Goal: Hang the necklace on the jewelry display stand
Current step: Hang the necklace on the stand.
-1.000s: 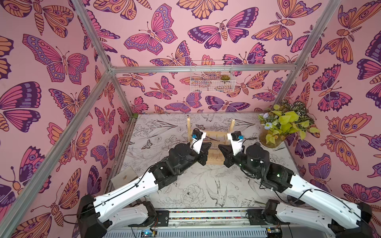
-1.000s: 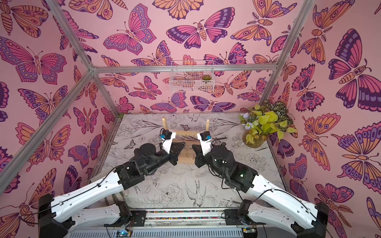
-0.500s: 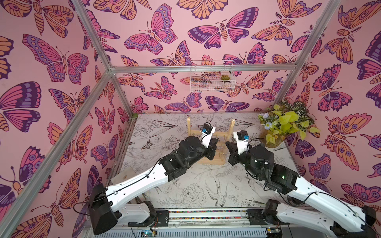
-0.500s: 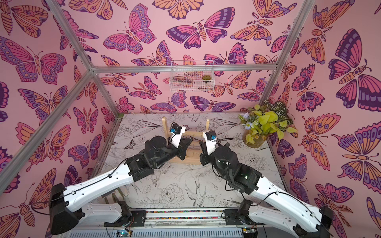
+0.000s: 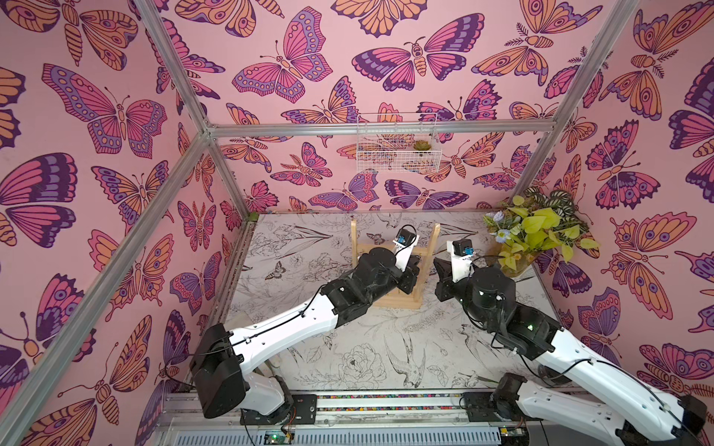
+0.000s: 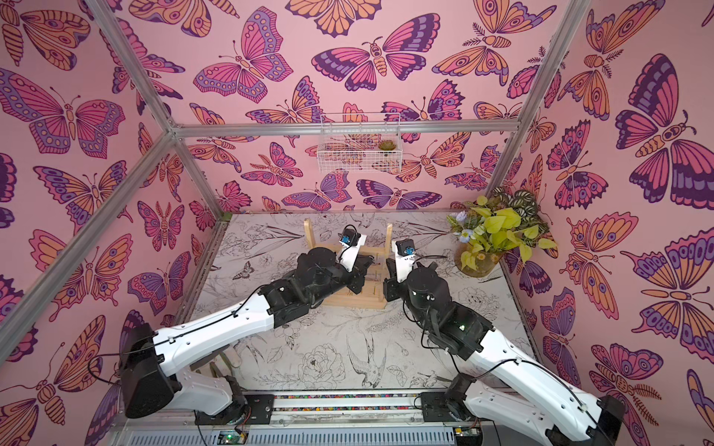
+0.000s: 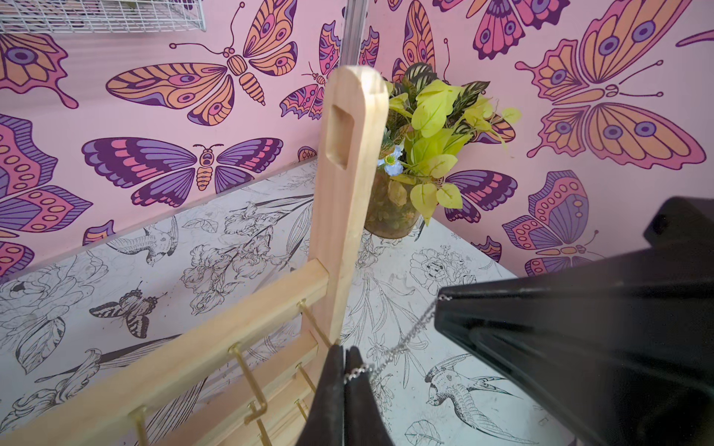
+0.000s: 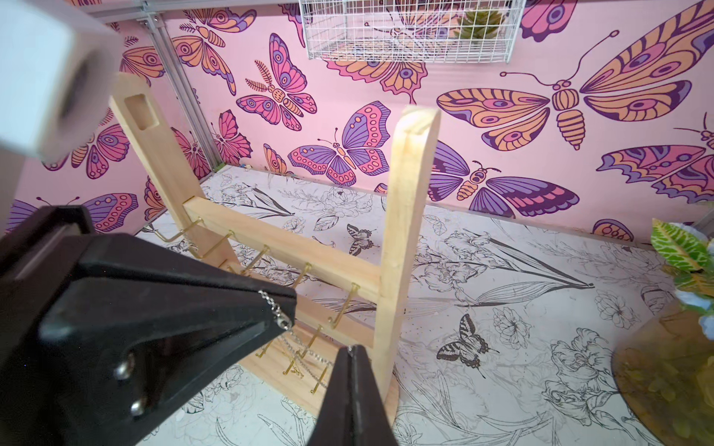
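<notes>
Pink wallpaper printed with large butterflies surrounds a white tabletop (image 5: 347,347) drawn with ink flowers and birds. In both top views the jewelry display stand (image 5: 354,239), a pale wooden ladder-shaped rack, stands toward 12 o'clock on the table. A potted plant (image 5: 537,235) sits at 2 o'clock, and a white wire basket (image 5: 396,150) hangs on the back wall above.

Two black-and-white robot arms reach in from 6 o'clock and meet at the stand. The left gripper (image 7: 344,349) is in front of the rungs, close to the upright on the 3 o'clock side. The right gripper (image 8: 353,349) is just beyond that upright, toward the plant.

Both pairs of fingers are pressed together, each pinching the necklace (image 7: 403,345). This very fine chain is held in the air between the two grippers, beside the stand and not yet on it.

The step in hand looks like carrying the stretched chain up to the rack. The next move probably calls for bringing that short span over one of the small gold hooks (image 8: 305,270) under the top crossbar (image 8: 278,247). One end would then be let go so the chain settles on the hook.

The top views show how the arms and stand are laid out, but the chain is too thin to see there. The wrist views show it clearly, running link by link from one set of tips to the other. Only the right wrist view shows more chain sagging lower, in front of the lower hooks. Whether it touches them cannot be told.
</notes>
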{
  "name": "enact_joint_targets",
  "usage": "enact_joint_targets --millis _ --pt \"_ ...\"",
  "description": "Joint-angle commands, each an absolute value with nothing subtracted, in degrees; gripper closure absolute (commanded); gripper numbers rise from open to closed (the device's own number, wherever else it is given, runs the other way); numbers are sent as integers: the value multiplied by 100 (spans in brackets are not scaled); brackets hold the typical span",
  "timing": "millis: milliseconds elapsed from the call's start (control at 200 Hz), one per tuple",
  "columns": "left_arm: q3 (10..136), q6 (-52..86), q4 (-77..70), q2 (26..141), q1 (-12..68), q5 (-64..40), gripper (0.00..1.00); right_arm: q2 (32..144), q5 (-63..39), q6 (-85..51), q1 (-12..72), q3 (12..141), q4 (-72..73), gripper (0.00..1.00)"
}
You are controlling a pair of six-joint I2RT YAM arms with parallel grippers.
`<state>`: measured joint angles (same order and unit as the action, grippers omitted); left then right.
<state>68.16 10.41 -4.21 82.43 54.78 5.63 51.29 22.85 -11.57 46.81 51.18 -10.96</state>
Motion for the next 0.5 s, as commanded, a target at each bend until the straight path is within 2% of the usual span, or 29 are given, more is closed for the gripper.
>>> enact_joint_targets --millis 0,496 --pt "7059 889 -404 8397 5484 639 100 5076 2144 -1199 4535 5081 -1068 100" --pt "7221 807 -167 8581 5414 870 100 5222 1710 -1411 4183 4948 -879 100"
